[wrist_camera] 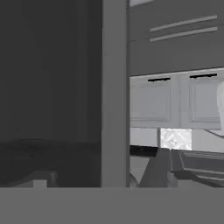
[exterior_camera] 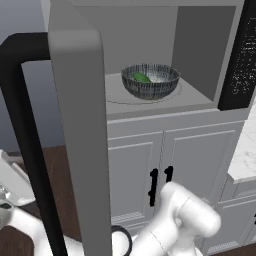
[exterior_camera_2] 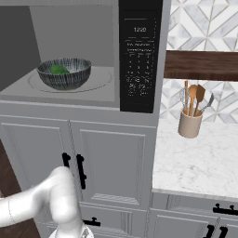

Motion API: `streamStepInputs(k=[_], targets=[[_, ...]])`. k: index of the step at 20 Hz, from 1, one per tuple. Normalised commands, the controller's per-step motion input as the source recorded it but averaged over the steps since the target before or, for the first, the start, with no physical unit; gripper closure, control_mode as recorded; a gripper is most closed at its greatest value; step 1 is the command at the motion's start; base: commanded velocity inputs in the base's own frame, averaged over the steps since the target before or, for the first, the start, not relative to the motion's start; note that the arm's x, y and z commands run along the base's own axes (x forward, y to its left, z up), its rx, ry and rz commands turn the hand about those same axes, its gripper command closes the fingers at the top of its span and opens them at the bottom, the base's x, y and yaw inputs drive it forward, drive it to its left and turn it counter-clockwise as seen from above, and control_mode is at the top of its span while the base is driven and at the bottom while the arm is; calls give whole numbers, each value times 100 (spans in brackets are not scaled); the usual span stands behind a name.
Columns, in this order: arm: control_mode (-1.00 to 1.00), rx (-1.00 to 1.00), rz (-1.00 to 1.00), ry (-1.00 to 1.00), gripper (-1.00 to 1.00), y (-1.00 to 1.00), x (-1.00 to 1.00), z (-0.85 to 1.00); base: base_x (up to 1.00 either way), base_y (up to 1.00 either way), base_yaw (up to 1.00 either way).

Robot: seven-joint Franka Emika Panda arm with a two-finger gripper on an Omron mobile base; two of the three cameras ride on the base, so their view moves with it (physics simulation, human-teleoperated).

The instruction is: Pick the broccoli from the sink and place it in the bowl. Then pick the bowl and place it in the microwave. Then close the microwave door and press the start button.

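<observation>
The bowl point(exterior_camera: 150, 81) sat on the turntable point(exterior_camera: 117, 95) inside the microwave point(exterior_camera: 200, 50), with the broccoli point(exterior_camera: 141, 77) lying in it toward its left side. From the right base view the same bowl point(exterior_camera_2: 64, 73) stood left of centre on the pale floor of the cavity, the broccoli point(exterior_camera_2: 58, 69) green against its speckled inside, and the black control panel point(exterior_camera_2: 139, 56) rose just to the right of the opening.

The door point(exterior_camera: 80, 135) stood swung wide open, its grey edge facing the left camera and its black bar handle point(exterior_camera: 25, 145) running down its outer side. It cut across the space left of the opening. In the hand view a grey upright strip point(wrist_camera: 114, 92) of the door frame stood close ahead, with dark glass point(wrist_camera: 50, 87) to its left.

Below the microwave were grey cabinet doors point(exterior_camera: 160, 175) with short black handles point(exterior_camera: 153, 187). To the right a marble counter point(exterior_camera_2: 195, 158) carried a beige holder of utensils point(exterior_camera_2: 190, 116), well apart from the microwave, under a dark wooden shelf point(exterior_camera_2: 200, 65). The room in front of the cavity, between door and panel, was open.

The arm point(exterior_camera: 180, 220) lay low, its elbow bent in front of the cabinets, the forearm point(exterior_camera_2: 42, 200) reaching left toward the door. The gripper's jaws were spread wide, grasping nothing.
</observation>
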Motion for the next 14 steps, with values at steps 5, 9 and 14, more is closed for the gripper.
streamStepInputs(k=[5, 9, 14], targets=[[-100, 37, 40, -28, -100, -74, -14, 6, 0, 0, 0], [-100, 23, 45, -22, -100, -90, -5, 1, 0, 0, 0], [-100, 13, 42, -11, -100, -93, 0, 0, 0, 0, 0]])
